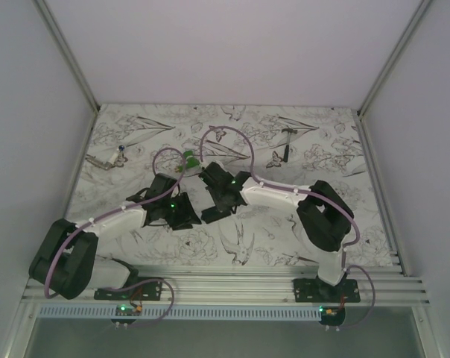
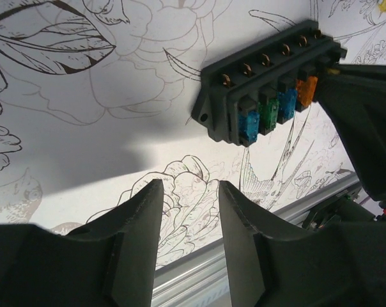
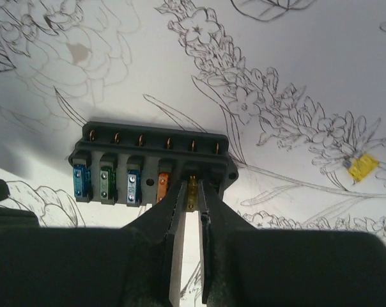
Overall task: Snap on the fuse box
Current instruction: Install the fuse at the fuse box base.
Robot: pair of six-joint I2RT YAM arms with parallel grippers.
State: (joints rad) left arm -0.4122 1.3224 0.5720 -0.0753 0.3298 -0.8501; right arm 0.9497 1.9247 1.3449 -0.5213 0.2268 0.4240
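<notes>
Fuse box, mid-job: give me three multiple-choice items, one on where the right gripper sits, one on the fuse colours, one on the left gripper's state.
1. Where are the fingertips of the right gripper?
A on bare table
B at the fifth slot from the left of the black oblong plastic fuse box, right wrist view
C at its first slot

2. Seated fuses, left to right in that view?
A blue, green, blue, orange
B red, red, green, yellow
C all orange

3. The left gripper is:
A shut on the box
B shut on a fuse
C open, empty

Answers: B, its fingers pinch a small yellowish fuse just right of the orange fuse; A, those four colours show in that order; C, only the patterned tablecloth shows between its spread fingers.
</notes>
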